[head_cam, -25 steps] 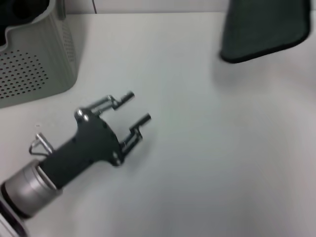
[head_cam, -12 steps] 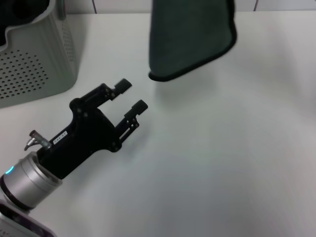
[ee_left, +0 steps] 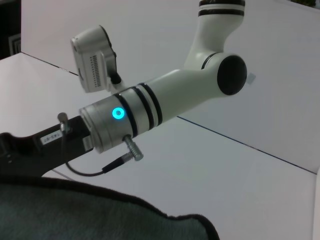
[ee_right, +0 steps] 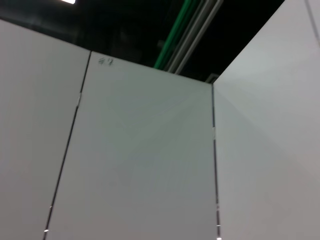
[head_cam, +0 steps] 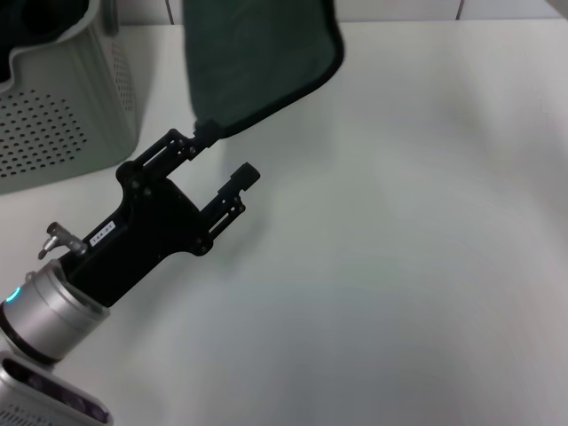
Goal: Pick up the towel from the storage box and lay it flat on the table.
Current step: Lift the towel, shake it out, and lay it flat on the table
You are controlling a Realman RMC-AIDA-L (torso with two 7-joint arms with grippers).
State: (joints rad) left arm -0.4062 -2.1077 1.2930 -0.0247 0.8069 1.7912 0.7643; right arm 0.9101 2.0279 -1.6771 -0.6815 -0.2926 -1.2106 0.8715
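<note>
i have the towel [head_cam: 262, 62] hanging in the upper middle of the head frame, dark grey-green face toward the camera, black edging curving round its lower corner. its top runs out of frame, so i cannot see what carries it; i judge the right arm has it from above, but the right gripper shows only in part, at the left of the left wrist view, and its wrist camera sees only wall panels and a dark ceiling, which fits an arm raised high.

the left gripper [head_cam: 222, 153] sits in the lower left of the head frame, reaching up and to the right, its two fingers spread wide with nothing between them. the upper finger [head_cam: 177, 146] meets the towel's lowest corner in the picture; whether it truly touches or only overlaps i cannot tell. i read that placing as deliberate: open jaws brought to the hanging corner, so a second hold can spread the cloth before it goes down.

the storage box [head_cam: 62, 98] stands in the upper left, just beside the left gripper's far side, with the towel clear of it. the table [head_cam: 399, 266] lies bare and white across the right. in the left wrist view the towel's edge [ee_left: 100, 215] fills the bottom of the frame.

the lay-flat is not yet done.
</note>
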